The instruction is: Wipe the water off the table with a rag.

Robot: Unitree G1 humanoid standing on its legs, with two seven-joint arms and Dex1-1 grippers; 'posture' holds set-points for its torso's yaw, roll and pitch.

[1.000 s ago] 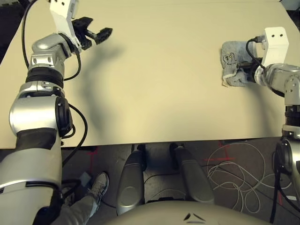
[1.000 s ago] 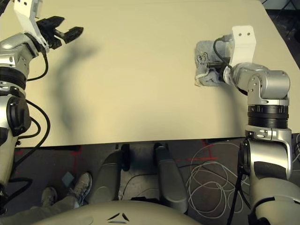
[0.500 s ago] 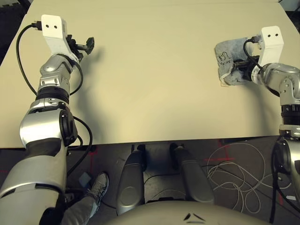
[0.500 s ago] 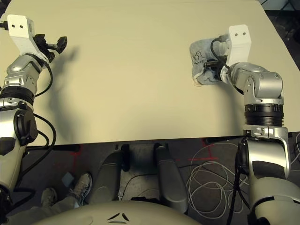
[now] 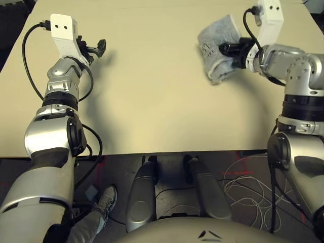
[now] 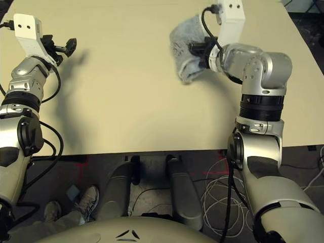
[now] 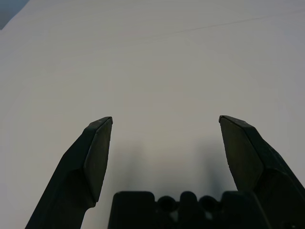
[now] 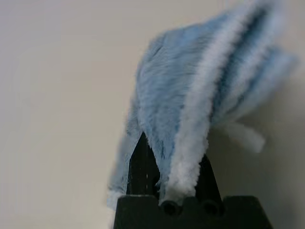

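Right wrist view: right jaws [image 8: 169, 167] pressed together, pinching a folded grey-blue terry rag with cream-white edging [image 8: 190, 105]; cloth bunches up out of the pinch and fans loose beyond it.
Rag place: head views show it on the robot's right half of the large pale beige matte bench [image 5: 152, 91], near the far edge, carried at the right jaws' tip; small dark logo faces the camera; lower end droops toward the bench; touching or just above, cannot tell.
Left jaws: spread wide [image 7: 164, 138], nothing between them; they hang over bare bench on the far left, well apart from the rag.
Water: no wet blotches made out on the bench in these views; too faint or hidden, cannot tell.
Step in hand: judged as about to release the rag onto the bench; wiping itself not yet visible.
Handling: rag looks light, soft, floppy; no stiffness, so it sags and folds under its own weight; not fragile, terry pile should grip, not slip.
Where to hold: judged best at a bunched fold near one edge, as now, leaving a broad free flap to lay flat on the bench.
Risk: pinch on a few layers only; dragging with pressure may let the cloth roll up or pull out.
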